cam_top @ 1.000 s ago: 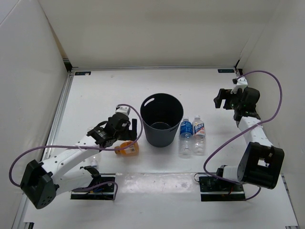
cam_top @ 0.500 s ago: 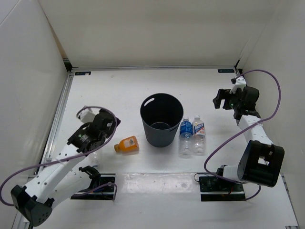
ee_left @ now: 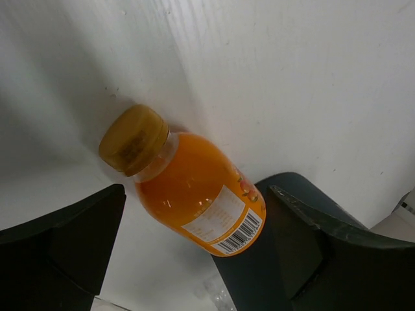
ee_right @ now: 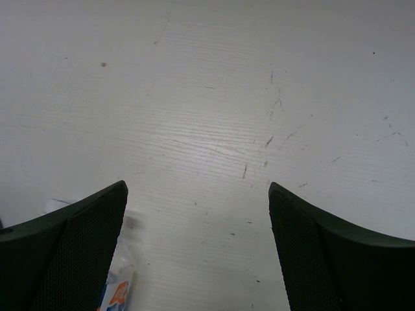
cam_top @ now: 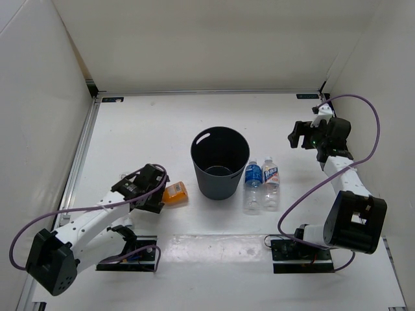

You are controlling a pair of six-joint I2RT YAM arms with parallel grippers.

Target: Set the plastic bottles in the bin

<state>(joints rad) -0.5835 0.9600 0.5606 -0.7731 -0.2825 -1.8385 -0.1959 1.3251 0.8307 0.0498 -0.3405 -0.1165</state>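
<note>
Orange bottle (ee_left: 194, 194), yellowish cap (ee_left: 133, 139), white barcode label (ee_left: 224, 220); bin (cam_top: 224, 188) dk grey; table (cam_top: 149, 129) white.

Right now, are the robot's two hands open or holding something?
Left gripper: open, orange bottle between its jaws, not gripped.
Right gripper: open, holding nothing.

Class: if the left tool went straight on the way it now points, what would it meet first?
The orange bottle, lying on its side between the open fingers of the left tool. Nothing seems to stand before it, though depth is hard to judge.
</note>
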